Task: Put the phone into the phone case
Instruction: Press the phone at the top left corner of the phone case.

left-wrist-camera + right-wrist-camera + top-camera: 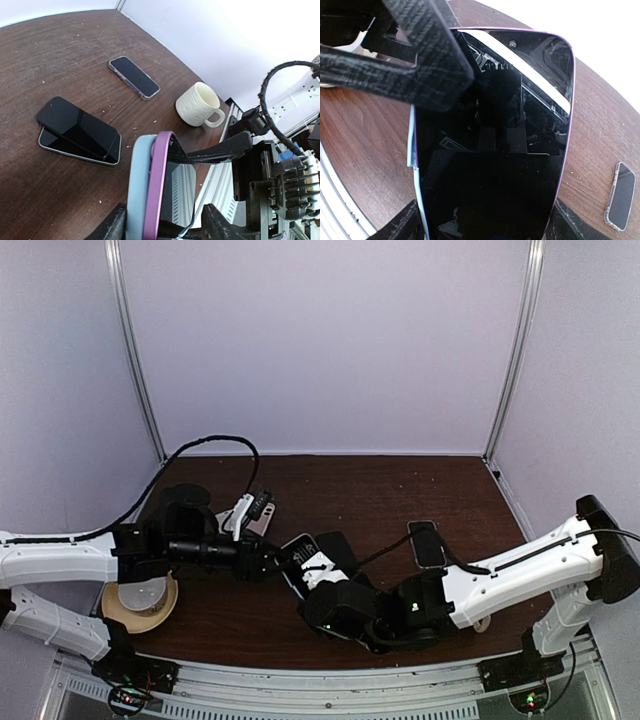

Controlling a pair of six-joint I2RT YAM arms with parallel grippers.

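Observation:
The phone (505,150), with a black screen and a purple rim, is held off the table between both grippers (300,558). My right gripper (487,227) is shut on its two long edges. The light blue phone case (137,190) lies against the phone's back (159,185), and only its edge (412,145) shows past the phone's left side. My left gripper (162,227) straddles case and phone, with one finger against the case. The other finger (395,55) is over the screen with a small gap, so the jaws stand open.
Two stacked dark phones (80,131) and one single phone (134,76) lie on the brown table (400,490). A white mug (200,104) stands near the front edge. A tan plate with a white bowl on it and a pale pink phone (250,512) sit at the left.

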